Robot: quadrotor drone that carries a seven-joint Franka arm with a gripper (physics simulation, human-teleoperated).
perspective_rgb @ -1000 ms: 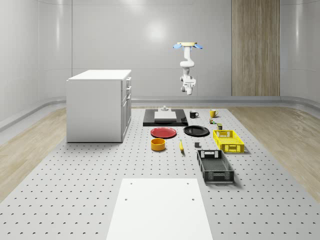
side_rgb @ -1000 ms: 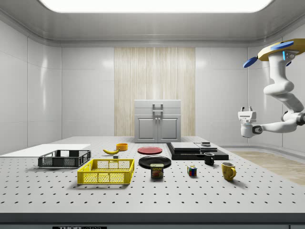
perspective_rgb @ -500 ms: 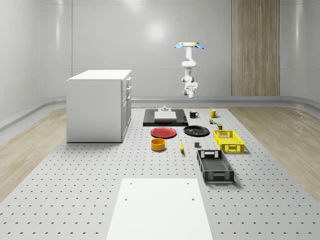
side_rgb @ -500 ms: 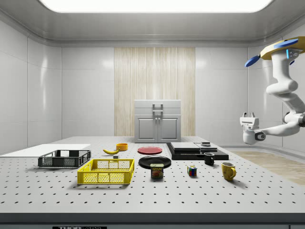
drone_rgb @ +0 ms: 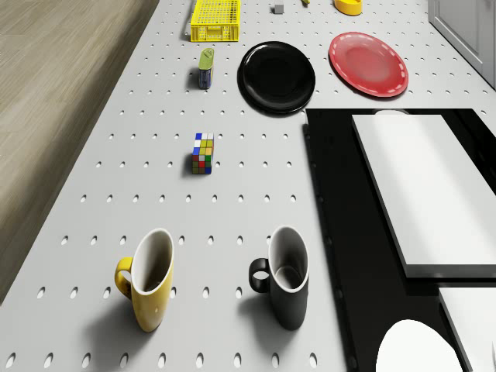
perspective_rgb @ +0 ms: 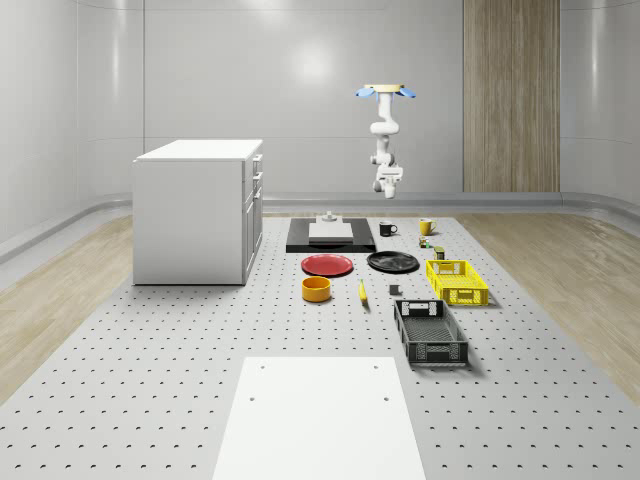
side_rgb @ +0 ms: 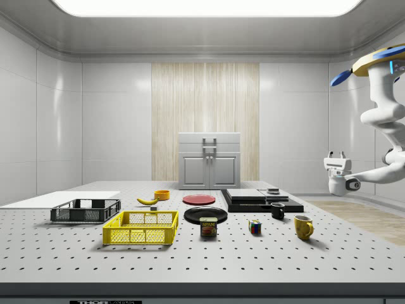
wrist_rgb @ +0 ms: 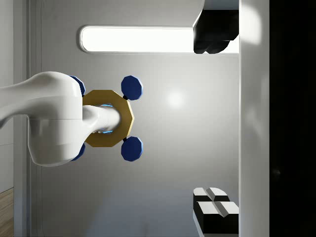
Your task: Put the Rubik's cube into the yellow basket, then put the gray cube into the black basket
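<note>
Hovering drone [perspective_rgb: 385,91] high past the tabletop's [side_rgb: 266,259] far end, above the mugs. Claw [side_rgb: 337,154] points upward, fingers apart, empty. Rubik's cube [drone_rgb: 203,153] sits on tabletop.

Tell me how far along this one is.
Nothing is done: the Rubik's cube sits on the table, the yellow basket is empty. The drone hovers beyond the mugs' end, its gripper open, pointing up. Both placements remain; the black basket is empty.
</note>
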